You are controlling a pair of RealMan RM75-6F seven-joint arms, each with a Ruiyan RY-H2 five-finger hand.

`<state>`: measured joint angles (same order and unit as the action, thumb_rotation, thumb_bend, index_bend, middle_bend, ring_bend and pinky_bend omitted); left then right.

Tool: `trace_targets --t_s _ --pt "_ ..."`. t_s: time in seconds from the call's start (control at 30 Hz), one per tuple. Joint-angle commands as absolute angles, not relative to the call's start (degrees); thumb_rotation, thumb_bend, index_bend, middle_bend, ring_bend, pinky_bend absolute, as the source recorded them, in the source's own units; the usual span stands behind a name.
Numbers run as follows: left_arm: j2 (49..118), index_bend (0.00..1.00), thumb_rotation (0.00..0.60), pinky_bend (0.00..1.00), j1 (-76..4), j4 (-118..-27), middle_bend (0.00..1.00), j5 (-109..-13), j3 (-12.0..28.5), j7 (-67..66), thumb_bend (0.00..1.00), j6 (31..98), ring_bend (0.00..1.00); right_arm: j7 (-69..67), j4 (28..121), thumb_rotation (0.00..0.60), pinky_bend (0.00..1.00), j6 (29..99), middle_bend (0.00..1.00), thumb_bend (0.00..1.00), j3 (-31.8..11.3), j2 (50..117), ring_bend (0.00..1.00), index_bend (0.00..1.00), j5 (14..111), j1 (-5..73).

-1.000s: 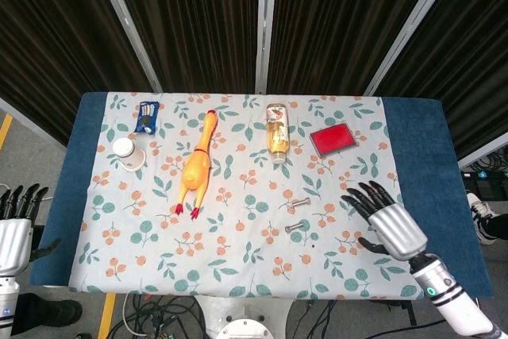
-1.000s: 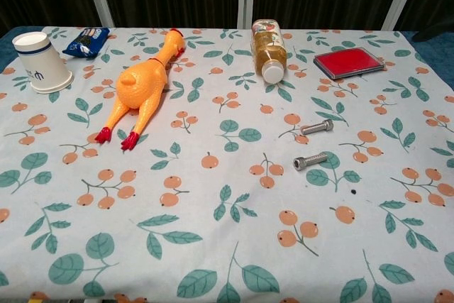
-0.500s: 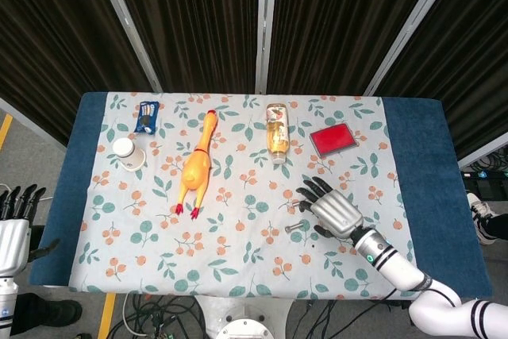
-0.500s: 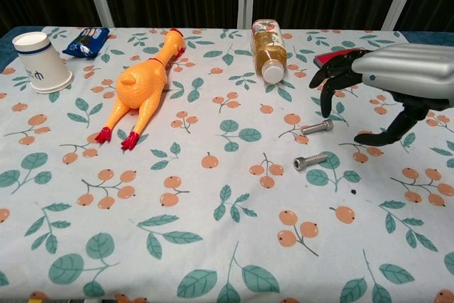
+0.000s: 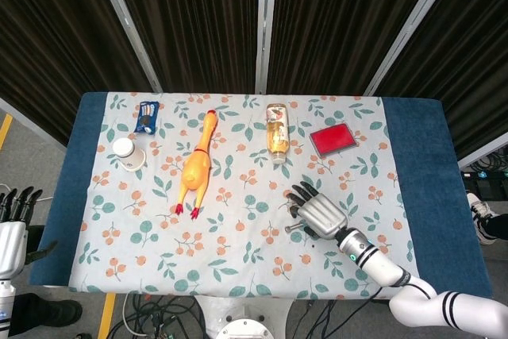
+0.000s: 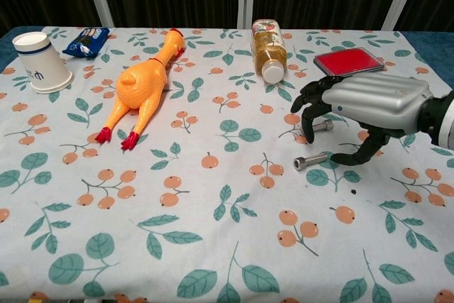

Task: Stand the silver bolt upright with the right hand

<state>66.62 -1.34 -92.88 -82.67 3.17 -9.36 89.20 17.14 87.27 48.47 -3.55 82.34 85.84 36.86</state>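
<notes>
lying flat, the silver bolt sits beneath the right hand, its fingers spread, holding nothing.

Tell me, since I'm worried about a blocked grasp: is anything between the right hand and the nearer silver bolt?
Nothing visible is. The right hand hangs open just above the near silver bolt, which lies flat on bare tablecloth. A second bolt lies just behind it, under the fingers, between them and the thumb.
</notes>
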Motion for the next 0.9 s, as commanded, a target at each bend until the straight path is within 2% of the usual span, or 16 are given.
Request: trace_targets --t_s 0.03,0.37,0.9 --pt "66.72 0.11 0.6 0.0 -1.23 -92.7 0.09 -82.68 3.15 -9.17 0.0 89.31 0.0 17.21 86.32 0.6 0.0 49.05 0.15 0.22 -2.79 83.08 0.0 0.43 86.06 36.7" --pt "66.96 0.11 0.6 0.0 -0.91 -92.24 0.09 -82.72 3.1 -8.7 0.0 89.5 0.0 16.31 83.42 0.6 0.0 49.95 0.16 0.24 -1.37 85.05 0.0 0.46 86.55 36.92" --pt "67.09 0.11 0.6 0.0 -0.52 -91.56 0.09 -82.89 3.1 -8.11 0.0 89.81 0.0 18.56 82.38 0.6 0.0 51.91 0.2 0.32 -1.49 86.36 0.0 0.6 87.99 38.38"
